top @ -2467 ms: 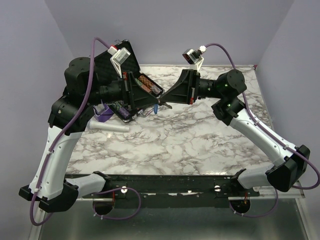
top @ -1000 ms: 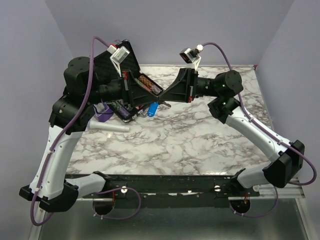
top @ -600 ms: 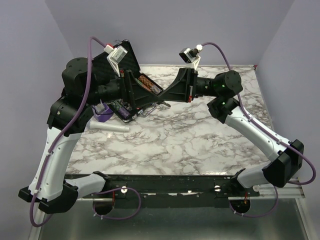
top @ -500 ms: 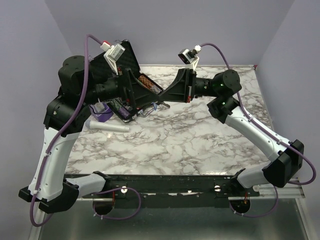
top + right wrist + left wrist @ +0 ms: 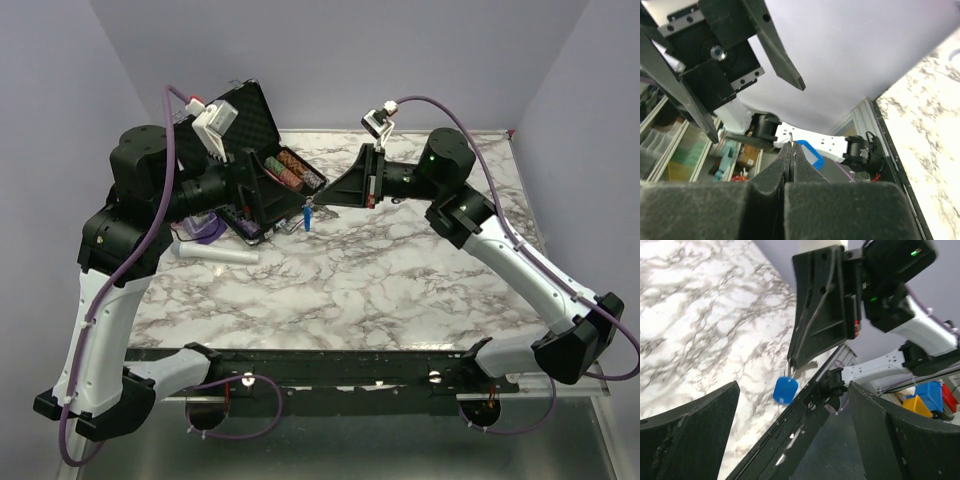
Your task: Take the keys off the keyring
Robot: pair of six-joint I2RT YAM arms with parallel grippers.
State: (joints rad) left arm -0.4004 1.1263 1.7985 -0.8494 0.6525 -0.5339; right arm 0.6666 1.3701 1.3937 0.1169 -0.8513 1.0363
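— Where is the ring, and who has it?

— My right gripper (image 5: 791, 150) has its black fingers pressed together on the small thin metal keyring (image 5: 790, 136), up in the air over the white marbled table (image 5: 400, 280); the little oval blue plastic tag (image 5: 785, 390) dangles just below the tips; my left gripper (image 5: 268, 190) stands spread wide, facing it, with nothing between its fingers.

— And the keys?

— Too small for me to make out; I cannot tell whether any hang on the wire.

— How will it handle?

— I judge it feather-light; the wire is stiff, springy and slick, so it may twist or slip in a pinch; the tag swings freely and gives no purchase; I would take the wire itself close beside its split, and a key by its flat head.

— Any containers?

— An open black hard case (image 5: 256, 108) sits at the far left of the table, lid raised; rows of round brown, red and green poker chips (image 5: 292, 168) fill one compartment; the rest is hidden behind my left arm.
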